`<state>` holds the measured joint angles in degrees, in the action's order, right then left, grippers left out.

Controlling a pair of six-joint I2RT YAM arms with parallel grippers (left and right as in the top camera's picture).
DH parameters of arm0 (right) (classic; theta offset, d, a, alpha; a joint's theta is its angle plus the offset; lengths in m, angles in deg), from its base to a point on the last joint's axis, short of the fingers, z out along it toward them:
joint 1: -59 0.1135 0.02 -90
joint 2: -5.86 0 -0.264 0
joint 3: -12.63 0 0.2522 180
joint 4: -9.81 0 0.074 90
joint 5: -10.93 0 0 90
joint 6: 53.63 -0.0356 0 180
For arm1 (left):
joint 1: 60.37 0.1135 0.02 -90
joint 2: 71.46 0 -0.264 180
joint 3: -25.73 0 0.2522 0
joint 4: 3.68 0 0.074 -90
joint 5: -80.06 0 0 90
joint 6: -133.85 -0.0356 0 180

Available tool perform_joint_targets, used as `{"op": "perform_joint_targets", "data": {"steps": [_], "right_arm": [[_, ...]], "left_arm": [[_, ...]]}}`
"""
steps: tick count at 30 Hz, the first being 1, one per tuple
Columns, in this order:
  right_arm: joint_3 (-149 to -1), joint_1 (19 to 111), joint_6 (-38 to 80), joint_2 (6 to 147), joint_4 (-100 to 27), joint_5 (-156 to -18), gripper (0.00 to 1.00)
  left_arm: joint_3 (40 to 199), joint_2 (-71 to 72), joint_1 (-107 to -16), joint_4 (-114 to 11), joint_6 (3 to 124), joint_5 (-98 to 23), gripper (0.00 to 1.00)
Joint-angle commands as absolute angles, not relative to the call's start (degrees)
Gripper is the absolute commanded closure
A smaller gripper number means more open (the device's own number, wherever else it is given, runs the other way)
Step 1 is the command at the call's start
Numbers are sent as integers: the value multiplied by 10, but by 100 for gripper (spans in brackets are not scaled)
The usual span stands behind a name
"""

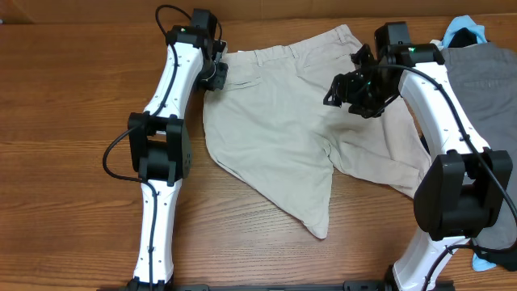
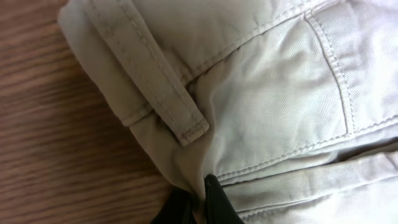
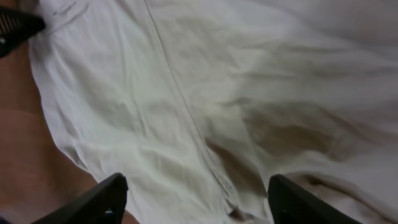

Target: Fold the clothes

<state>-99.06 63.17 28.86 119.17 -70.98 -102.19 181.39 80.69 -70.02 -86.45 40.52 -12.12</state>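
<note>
Khaki shorts (image 1: pixel 275 121) lie spread on the wooden table (image 1: pixel 73 97), left gripper (image 2: pixel 198 202) pinched onto the side edge below a belt loop (image 2: pixel 155 81), likely to lift that edge, right gripper (image 3: pixel 196 193) spread wide, hovering over the centre seam, probably lining up a second grab

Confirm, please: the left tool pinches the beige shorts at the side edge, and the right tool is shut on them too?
No. The right wrist view shows the right tool open, fingers spread above the beige shorts. The left tool does pinch the side edge.
</note>
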Motion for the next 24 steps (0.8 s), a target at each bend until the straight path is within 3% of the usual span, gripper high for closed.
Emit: {"op": "perform_joint_targets", "data": {"steps": [1,9,15,24], "right_arm": [[-1001,652,290,1171,-711,-1023,25],[-1001,761,289,1163,-703,-1009,25],[-997,862,248,1163,-688,-899,23],[-938,920,177,1164,-690,-875,21]], "left_arm": [[1820,783,-698,-887,410,-165,96],[1849,668,-705,-837,454,-217,96],[1849,623,-717,-808,458,-223,96],[1849,593,-728,-795,458,-233,96]]}}
